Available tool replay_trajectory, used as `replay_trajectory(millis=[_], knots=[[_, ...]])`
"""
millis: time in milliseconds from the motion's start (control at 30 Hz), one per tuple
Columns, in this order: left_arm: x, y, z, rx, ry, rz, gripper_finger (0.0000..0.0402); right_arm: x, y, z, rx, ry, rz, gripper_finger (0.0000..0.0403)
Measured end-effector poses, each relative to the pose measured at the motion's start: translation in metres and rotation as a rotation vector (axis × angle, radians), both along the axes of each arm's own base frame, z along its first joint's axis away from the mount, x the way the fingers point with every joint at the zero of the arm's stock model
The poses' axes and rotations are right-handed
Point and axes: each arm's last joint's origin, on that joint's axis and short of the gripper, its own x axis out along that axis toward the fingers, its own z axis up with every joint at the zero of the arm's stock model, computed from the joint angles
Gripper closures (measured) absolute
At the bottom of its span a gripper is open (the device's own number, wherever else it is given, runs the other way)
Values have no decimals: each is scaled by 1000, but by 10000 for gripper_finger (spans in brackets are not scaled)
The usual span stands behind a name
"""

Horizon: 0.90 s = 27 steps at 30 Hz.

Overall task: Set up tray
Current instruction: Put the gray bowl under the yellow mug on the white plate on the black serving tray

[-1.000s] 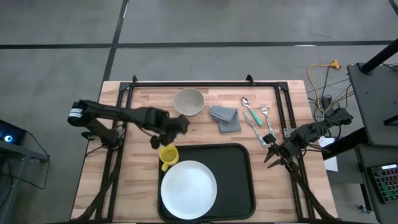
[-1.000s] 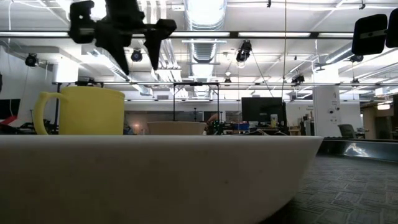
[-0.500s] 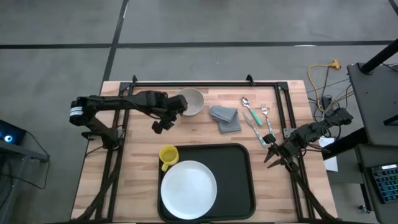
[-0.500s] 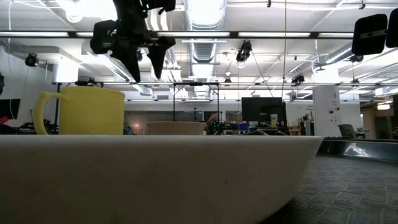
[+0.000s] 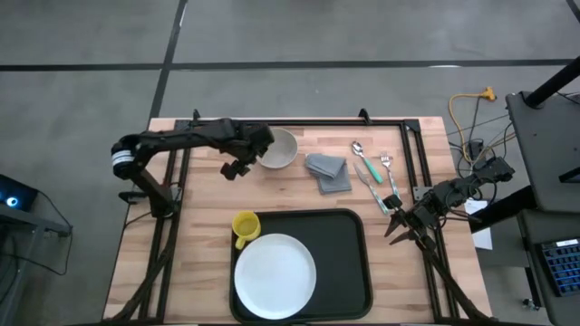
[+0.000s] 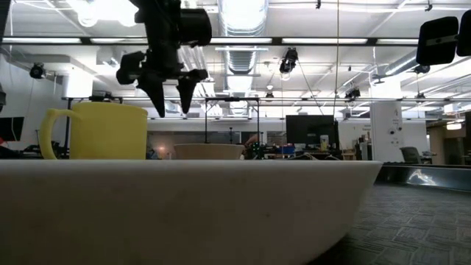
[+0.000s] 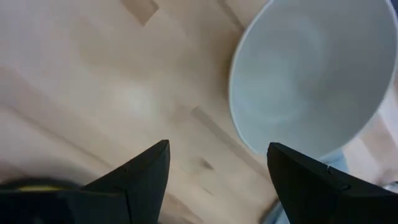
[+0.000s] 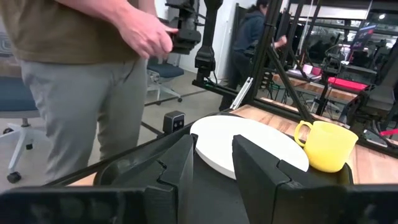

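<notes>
The black tray (image 5: 349, 272) lies at the table's near middle. The white plate (image 5: 275, 276) rests flat on it, and a yellow mug (image 5: 245, 226) stands at its far left corner. A pale bowl (image 5: 276, 148) stands upright on the wood near the far edge. My left gripper (image 5: 236, 167) hangs open above the bare wood just left of the bowl, fingers pointing down (image 6: 171, 109). In the left wrist view the bowl (image 7: 311, 74) lies just past the open gripper (image 7: 217, 171). My right gripper (image 5: 396, 231) waits at the table's right edge, its fingers a little apart (image 8: 214, 158) with nothing between them.
A folded grey napkin (image 5: 328, 172), a spoon (image 5: 358, 149), a green-handled knife (image 5: 367, 172) and a fork (image 5: 388, 165) lie on the wood at the far right. A black frame (image 5: 272, 122) runs along the far edge. A person (image 8: 93, 62) stands beside the table.
My left gripper has swung from above the yellow mug toward the table's far edge, sinking a little and rolling slightly, and now hangs beside the bowl. It has stayed open. The mug, plate and tray have not moved.
</notes>
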Motion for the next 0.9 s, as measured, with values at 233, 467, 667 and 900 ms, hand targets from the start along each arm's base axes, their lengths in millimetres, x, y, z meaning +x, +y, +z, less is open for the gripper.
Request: replay_trajectory(millis=[233, 467, 667, 900], knots=[[11, 12, -20, 2, 40, -36, 154, 0, 0, 0, 0, 0, 0, 303], [25, 18, -38, 9, 47, -34, 154, 0, 0, 0, 0, 0, 0, 303], [30, 23, -50, 5, 60, -24, 154, 0, 0, 0, 0, 0, 0, 303], [32, 27, -52, 16, 45, -30, 157, 0, 0, 0, 0, 0, 0, 303]])
